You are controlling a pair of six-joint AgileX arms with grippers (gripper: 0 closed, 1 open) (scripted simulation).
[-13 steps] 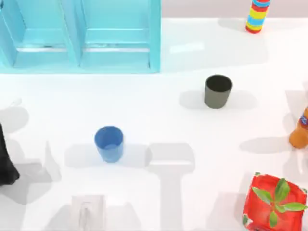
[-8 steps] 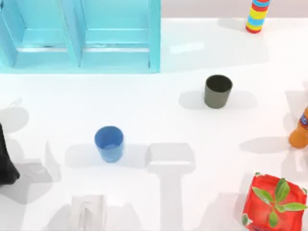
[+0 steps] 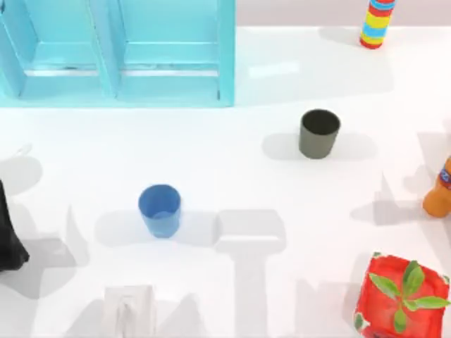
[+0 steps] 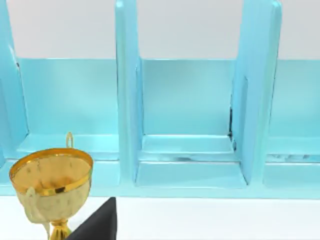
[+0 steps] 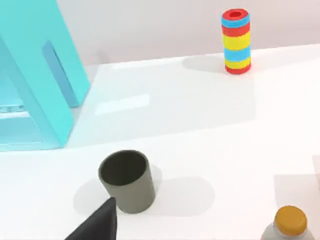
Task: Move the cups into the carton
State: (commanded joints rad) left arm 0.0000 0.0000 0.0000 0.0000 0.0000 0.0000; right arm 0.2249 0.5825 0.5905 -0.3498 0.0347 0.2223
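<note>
The bright blue cup point(image 3: 160, 210) stands upright on the white table point(image 3: 232, 176), left of centre. The dark olive-grey cup point(image 3: 318, 133) stands upright further back and to the right, and the right wrist view shows it close ahead point(image 5: 127, 181). The cyan carton point(image 3: 116, 53) sits at the back left with its compartments open; the left wrist view faces these compartments point(image 4: 185, 115). A black part of my left arm point(image 3: 7, 236) shows at the table's left edge, well left of the blue cup. One dark fingertip shows in each wrist view point(image 4: 97, 225) point(image 5: 97, 225).
A striped red, yellow and blue cylinder point(image 3: 377, 21) stands at the back right. An orange bottle point(image 3: 438, 190) is at the right edge, and a red box with a green plant point(image 3: 402, 296) at the front right. A gold trophy point(image 4: 52, 185) stands before the carton. A pale block point(image 3: 129, 310) lies at the front.
Neither cup has moved. The arm shadows at the table's right side, near the orange bottle, have shifted slightly.
</note>
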